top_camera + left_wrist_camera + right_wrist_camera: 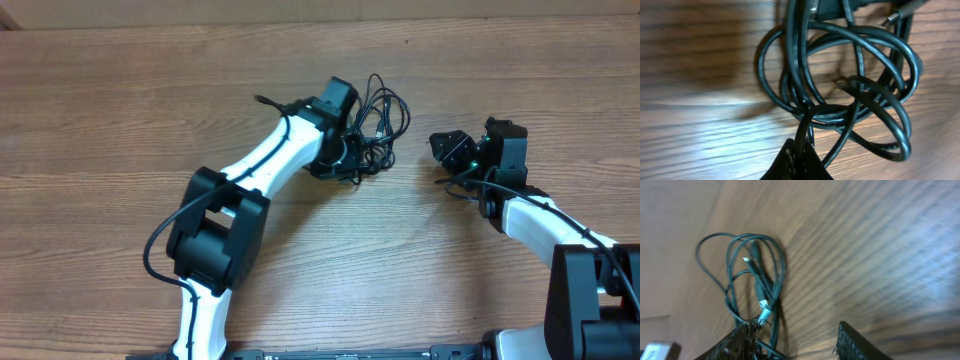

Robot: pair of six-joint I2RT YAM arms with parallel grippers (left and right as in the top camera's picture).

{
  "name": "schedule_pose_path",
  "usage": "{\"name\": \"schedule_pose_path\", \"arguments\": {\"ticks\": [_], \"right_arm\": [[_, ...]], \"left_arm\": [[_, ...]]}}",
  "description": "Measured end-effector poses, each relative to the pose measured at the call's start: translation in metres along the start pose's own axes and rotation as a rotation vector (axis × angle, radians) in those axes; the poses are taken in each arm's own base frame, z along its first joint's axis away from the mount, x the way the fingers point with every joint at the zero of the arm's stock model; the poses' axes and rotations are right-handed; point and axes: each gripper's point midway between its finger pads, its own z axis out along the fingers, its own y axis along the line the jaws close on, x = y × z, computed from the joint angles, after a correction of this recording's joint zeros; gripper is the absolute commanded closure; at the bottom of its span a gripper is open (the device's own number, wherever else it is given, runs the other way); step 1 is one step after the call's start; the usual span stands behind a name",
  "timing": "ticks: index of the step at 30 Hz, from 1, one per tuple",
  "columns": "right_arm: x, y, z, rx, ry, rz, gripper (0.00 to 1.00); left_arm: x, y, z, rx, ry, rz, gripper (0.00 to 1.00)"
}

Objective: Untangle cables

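Left gripper (pixel 797 159): I'm seeing it pinching shut on the cables (pixel 796 70), seemingly one strand.
Right gripper (pixel 795 330): hovering beside the cables, jaws standing apart, empty.

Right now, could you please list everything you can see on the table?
cables: one tangled bundle, cord count unclear, black, upper middle of the table
plugs: at least two, silvery, within the bundle
table: one, brown wood, under everything
arms: two, white and black, one at the bundle, one to its right
left claw: one, black, shut on a cord of the bundle
right claw: one, black, open, right of the bundle
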Motion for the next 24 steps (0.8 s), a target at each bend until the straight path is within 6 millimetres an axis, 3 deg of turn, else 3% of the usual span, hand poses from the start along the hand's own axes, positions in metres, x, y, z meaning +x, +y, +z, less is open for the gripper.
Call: {"name": "schedule_pose_path", "arguments": {"ticks": [7,13,17,20,24], "right_arm": [[0.011,0.02,0.001,-0.084,0.045,-0.026,0.58],[0.044,0.05,0.006,-0.151,0.116,-0.093,0.58],[0.063,0.064,0.007,-0.184,0.154,-0.129,0.59],[0.066,0.067,0.007,-0.192,0.159,-0.136,0.62],[0.065,0.067,0.007,-0.188,0.152,-0.137,0.63]], "left_arm": [[-0.008,0.042,-0.024,0.035,0.08,0.034,0.96],[-0.002,0.091,-0.049,0.012,0.172,0.012,0.96],[0.012,0.128,-0.066,-0.084,0.244,-0.032,0.96],[0.02,0.152,-0.081,-0.193,0.284,-0.05,0.96],[0.017,0.166,-0.098,-0.3,0.284,-0.028,0.96]]}}
